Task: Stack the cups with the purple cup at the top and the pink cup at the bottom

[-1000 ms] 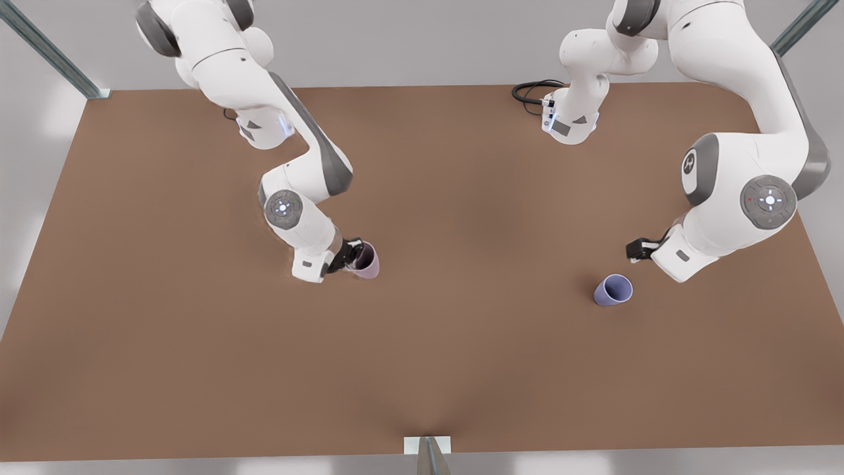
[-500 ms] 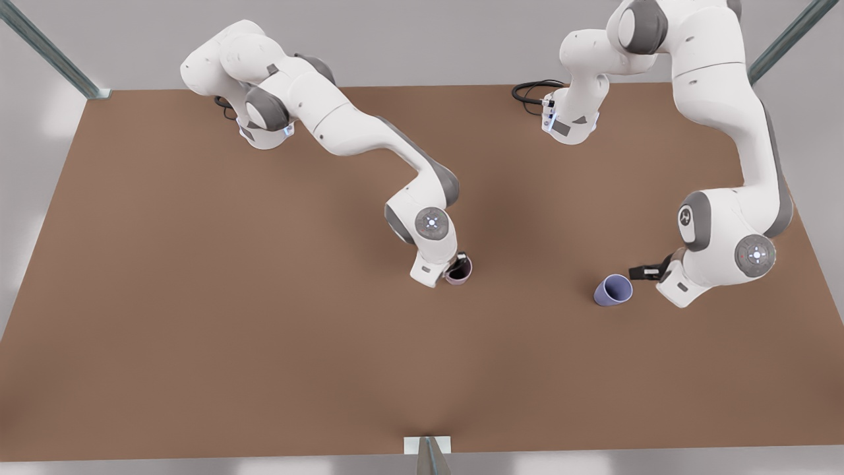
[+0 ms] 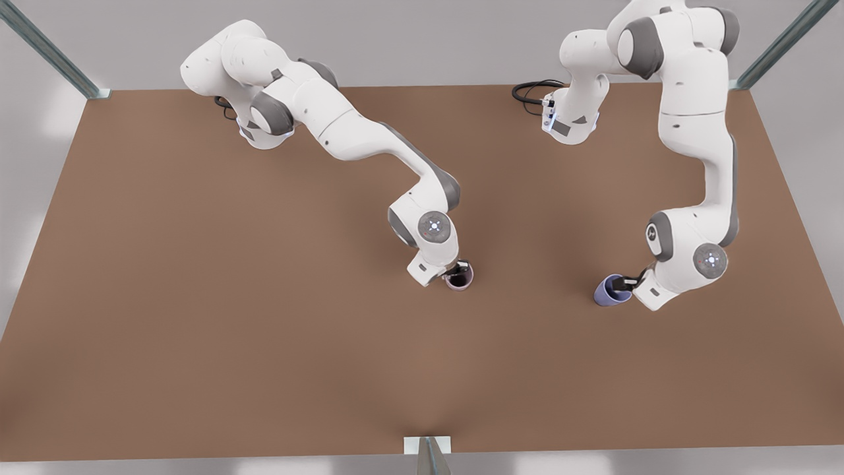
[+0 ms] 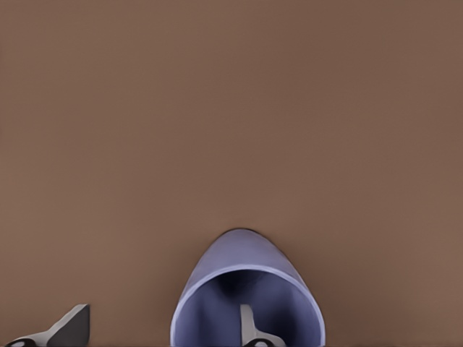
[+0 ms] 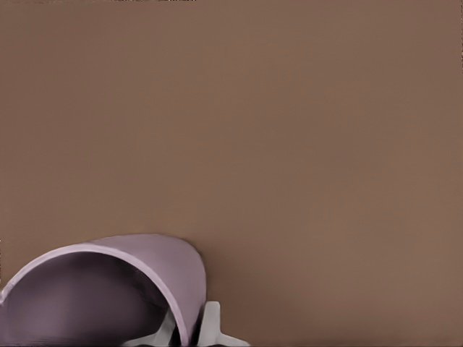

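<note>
The pink cup [image 3: 461, 280] stands upright near the table's middle, and my right gripper [image 3: 457, 269] is shut on its rim wall. In the right wrist view the pink cup [image 5: 170, 260] has one fingertip inside its wall and one outside. The purple cup [image 3: 604, 294] sits toward the front view's right, upright. My left gripper [image 3: 620, 285] is open at its rim. In the left wrist view one finger [image 4: 249, 329] is inside the purple cup [image 4: 239, 253] and the other finger [image 4: 69, 327] is outside, apart from the wall.
The brown table [image 3: 198, 297] stretches wide around both cups. A black cable [image 3: 531, 91] lies by an arm base at the back. Metal frame posts [image 3: 46, 49] stand at the back corners, and another post [image 3: 428, 455] at the front edge.
My right gripper carried the pink cup from the front view's left to the table's middle and lowered slightly. My left gripper came down onto the purple cup's rim, one finger going inside.
</note>
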{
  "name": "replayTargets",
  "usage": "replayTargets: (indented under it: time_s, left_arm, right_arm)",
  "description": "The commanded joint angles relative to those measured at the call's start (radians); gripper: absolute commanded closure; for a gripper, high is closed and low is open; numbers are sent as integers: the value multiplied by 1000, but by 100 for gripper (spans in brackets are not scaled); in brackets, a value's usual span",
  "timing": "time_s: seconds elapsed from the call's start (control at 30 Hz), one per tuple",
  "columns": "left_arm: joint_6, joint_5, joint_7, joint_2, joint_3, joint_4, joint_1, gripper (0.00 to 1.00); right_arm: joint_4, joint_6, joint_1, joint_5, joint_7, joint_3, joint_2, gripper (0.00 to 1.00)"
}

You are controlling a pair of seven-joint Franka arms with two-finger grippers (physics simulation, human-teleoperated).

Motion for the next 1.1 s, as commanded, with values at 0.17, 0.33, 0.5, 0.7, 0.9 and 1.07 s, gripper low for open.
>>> replayTargets:
  time_s: [0.17, 0.33, 0.5, 0.7, 0.9, 1.07]
  left_arm:
    - [12, 1, 120, 0, 1, -5, -1, 55]
    - [12, -4, 119, 7, -1, -5, -1, 71]
    - [5, -8, 106, 4, -12, -5, -6, 76]
    - [-183, -12, -71, -98, -94, 47, -15, 79]
    - [-351, -7, -567, -164, -395, 145, -49, 79]
    - [-341, -10, -862, -64, -395, 314, -245, 79]
  right_arm:
    - [-2, 14, -1, 0, 224, 2, -9, 65]
    - [-98, 18, -10, -3, 218, 6, -101, 31]
    - [-280, 9, -132, -3, 62, 9, -351, 19]
    - [-615, -287, -504, -49, -359, 8, -824, 0]
    - [-570, -417, -914, -248, -764, 204, -890, 0]
    - [-466, -528, -906, -253, -748, 187, -871, 0]
